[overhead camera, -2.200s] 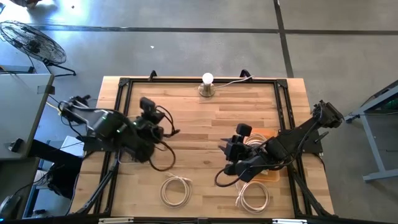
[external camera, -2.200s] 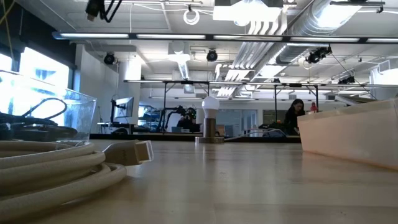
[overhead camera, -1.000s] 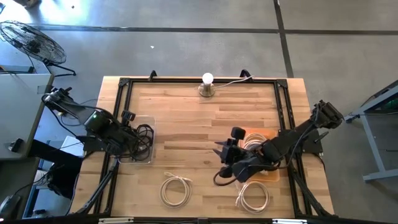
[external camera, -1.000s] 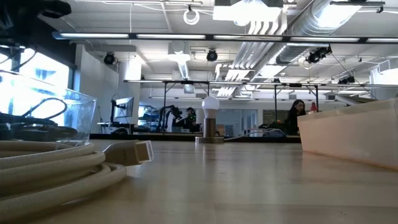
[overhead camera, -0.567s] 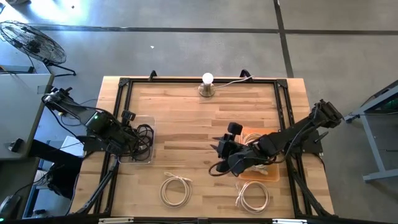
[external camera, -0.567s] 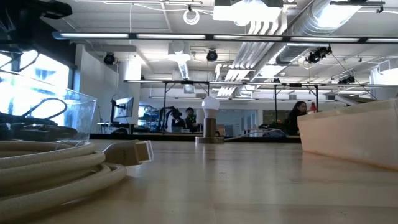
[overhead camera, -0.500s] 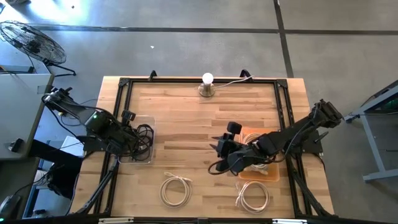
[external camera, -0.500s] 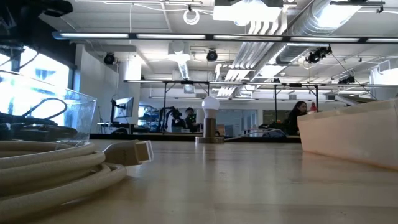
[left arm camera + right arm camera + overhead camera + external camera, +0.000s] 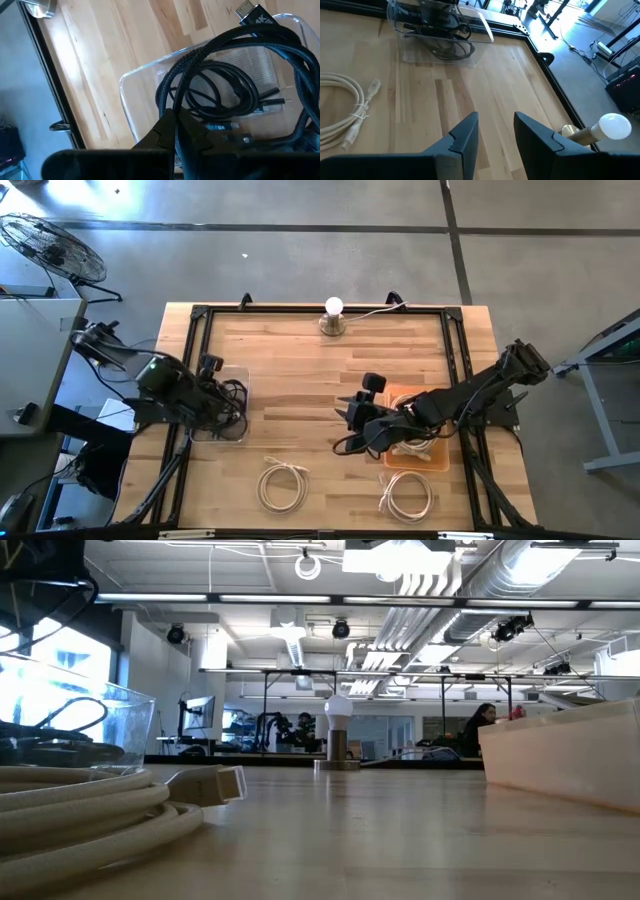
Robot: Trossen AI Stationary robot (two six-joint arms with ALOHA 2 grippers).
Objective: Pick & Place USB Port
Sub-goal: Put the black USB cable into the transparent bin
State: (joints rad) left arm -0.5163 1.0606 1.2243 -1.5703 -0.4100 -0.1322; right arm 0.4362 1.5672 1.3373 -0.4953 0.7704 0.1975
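Overhead and wrist views of the wooden tabletop (image 9: 300,380). The left gripper (image 9: 222,398) hung over the clear plastic bin (image 9: 232,372) at the tabletop's left side, clenched on a coiled black cable (image 9: 235,75) that lay partly in the bin; the right gripper (image 9: 345,416) hovered near the tabletop's middle, beside the orange tray (image 9: 432,458), its fingers (image 9: 465,135) parted and grasping nothing; two coiled white cables (image 9: 283,483) (image 9: 407,495) lay near the front edge; a lit bulb on its stand (image 9: 333,313) stood at the far edge.

cables (image 9: 232,395) in left bin (image 9: 243,376) | lamp (image 9: 333,316) at table's (image 9: 300,350) far edge
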